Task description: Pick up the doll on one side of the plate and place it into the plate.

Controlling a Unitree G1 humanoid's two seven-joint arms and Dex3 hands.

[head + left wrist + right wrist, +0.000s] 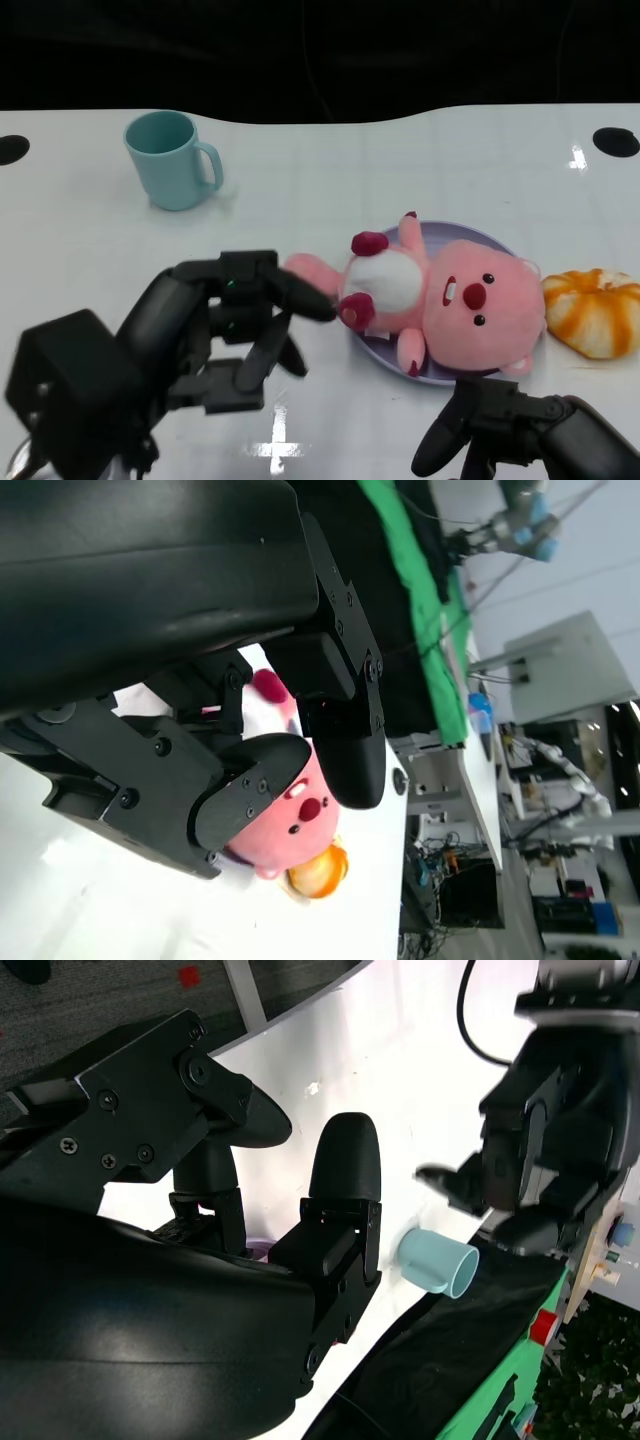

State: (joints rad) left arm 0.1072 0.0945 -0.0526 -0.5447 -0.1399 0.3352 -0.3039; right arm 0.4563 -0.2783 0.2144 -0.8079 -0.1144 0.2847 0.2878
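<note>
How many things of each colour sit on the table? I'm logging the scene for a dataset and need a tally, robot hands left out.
Pink: 1, the doll
Teal: 1, the mug
Lilac: 1, the plate
Orange and white: 1, the pumpkin-like toy
Total: 4

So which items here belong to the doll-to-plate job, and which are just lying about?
Job:
- pink doll, lying on the plate
- purple plate
- left hand, closing, beside the doll
- right hand, holding nothing

Lying about:
- teal mug
- orange-and-white pumpkin toy
</note>
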